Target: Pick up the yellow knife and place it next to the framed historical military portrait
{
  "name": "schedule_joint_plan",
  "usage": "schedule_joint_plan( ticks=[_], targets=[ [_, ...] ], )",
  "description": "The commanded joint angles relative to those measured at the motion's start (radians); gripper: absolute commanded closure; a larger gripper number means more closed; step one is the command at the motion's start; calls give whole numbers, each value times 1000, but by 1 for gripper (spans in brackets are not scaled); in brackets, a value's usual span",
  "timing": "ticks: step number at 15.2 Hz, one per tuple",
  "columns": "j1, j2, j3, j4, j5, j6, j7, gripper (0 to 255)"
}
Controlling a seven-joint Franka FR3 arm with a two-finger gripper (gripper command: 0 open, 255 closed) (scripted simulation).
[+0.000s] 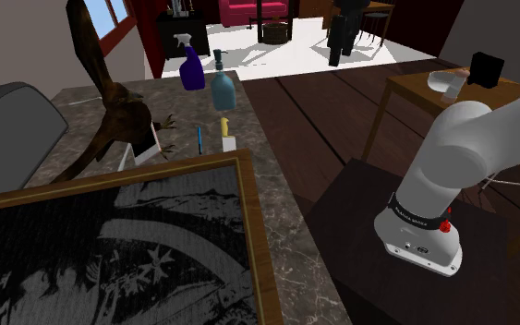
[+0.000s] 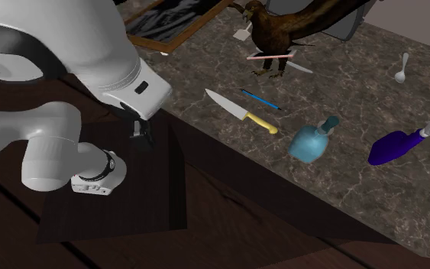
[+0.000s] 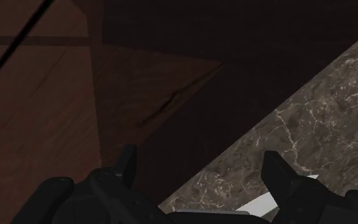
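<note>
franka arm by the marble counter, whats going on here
The gripper is open and empty, hovering at the edge of the counter beside the stand. The yellow-handled knife lies flat on the counter, untouched and apart from the framed portrait. Nothing has been picked up yet.

**Room setting.** The landmark is a stone-patterned counter (image 1: 272, 198), brown-grey with pale veins. A dark wood-plank floor (image 1: 332, 102) runs along its long edge. Across that floor from the counter stands a light wooden table (image 1: 405, 88), with a grey-brown wall (image 1: 512, 28) behind it. Beyond the counter's far end, a dark cabinet (image 1: 182, 35) stands beside a strip of deep red wall (image 1: 153, 42). Next to this strip is a wood-framed window (image 1: 112, 11) showing daylight. Farther past the counter is a brightly lit pale floor (image 1: 290, 51) with a red sofa (image 1: 248, 11).
</note>
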Motion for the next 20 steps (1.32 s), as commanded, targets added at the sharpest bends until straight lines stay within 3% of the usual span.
schedule_joint_plan(
  ticks=[1, 10, 20],
  targets=[
    [0, 0, 0, 0, 0, 0, 0, 0],
    [-7, 295, 141, 66, 83, 173, 280, 0],
    [-18, 695, 241, 279, 87, 298, 573, 0]
  ],
)
